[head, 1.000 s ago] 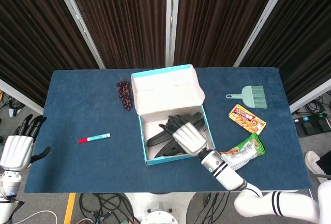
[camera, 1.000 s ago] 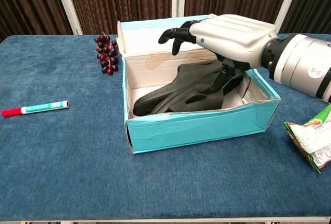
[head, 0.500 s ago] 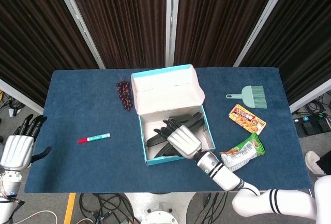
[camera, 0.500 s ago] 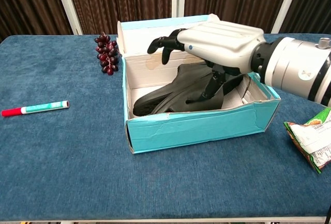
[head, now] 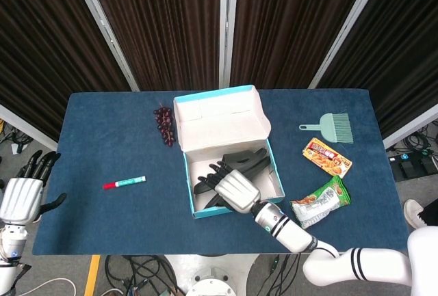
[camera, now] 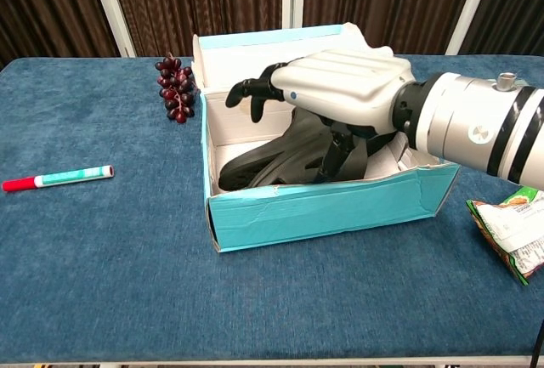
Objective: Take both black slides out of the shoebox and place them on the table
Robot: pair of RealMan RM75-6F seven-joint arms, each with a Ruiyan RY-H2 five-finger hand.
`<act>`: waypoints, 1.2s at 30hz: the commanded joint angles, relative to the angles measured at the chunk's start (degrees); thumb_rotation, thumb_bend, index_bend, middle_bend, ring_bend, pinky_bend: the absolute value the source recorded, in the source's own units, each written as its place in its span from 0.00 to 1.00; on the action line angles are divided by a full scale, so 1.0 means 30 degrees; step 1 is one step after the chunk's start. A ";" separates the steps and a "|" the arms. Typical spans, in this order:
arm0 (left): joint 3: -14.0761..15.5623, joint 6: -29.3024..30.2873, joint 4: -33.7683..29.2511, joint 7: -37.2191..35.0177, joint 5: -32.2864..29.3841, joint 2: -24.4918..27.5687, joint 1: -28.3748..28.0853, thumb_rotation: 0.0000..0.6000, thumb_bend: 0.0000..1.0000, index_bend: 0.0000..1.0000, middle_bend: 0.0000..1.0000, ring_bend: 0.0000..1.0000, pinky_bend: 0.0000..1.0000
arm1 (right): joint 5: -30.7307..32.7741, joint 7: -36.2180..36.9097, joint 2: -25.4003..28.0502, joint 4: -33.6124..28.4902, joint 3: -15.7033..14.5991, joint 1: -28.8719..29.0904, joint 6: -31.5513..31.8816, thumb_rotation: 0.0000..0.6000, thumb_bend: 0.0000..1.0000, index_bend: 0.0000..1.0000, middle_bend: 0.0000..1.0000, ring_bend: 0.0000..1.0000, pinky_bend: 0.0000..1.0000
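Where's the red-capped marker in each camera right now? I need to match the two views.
Head view: the marker lies left of the shoebox, on the blue table.
Chest view: the marker lies at the far left edge.
Shared landmark: the grapes, beyond the box's left corner.

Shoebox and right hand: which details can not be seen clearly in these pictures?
- Black slides: the right hand covers them in both views, so contact or grip is unclear; two slides cannot be separated.
- Shoebox floor, chest view: hidden behind the near wall.
- Left hand: only in head view, at the left edge.
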 commanded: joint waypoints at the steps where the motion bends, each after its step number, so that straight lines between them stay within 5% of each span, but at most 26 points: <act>1: -0.0013 0.0012 0.0019 -0.0030 -0.0014 -0.0018 0.0004 1.00 0.19 0.09 0.11 0.03 0.29 | 0.0153 -0.0083 -0.0106 0.0051 -0.0073 0.0122 -0.0054 1.00 0.10 0.16 0.26 0.09 0.14; 28: -0.0042 -0.0055 0.0640 -0.0659 -0.0246 -0.0099 0.0100 1.00 0.19 0.09 0.11 0.03 0.29 | 0.1540 -0.0410 -0.1324 0.1185 -0.0347 0.1195 -0.0230 1.00 0.21 0.44 0.42 0.31 0.28; 36: -0.0017 -0.0076 0.0739 -0.0768 -0.0255 -0.0157 0.0123 1.00 0.19 0.09 0.11 0.03 0.29 | 0.1013 -0.0286 -0.1522 0.1407 -0.0479 0.1122 0.0445 1.00 0.23 0.63 0.57 0.44 0.39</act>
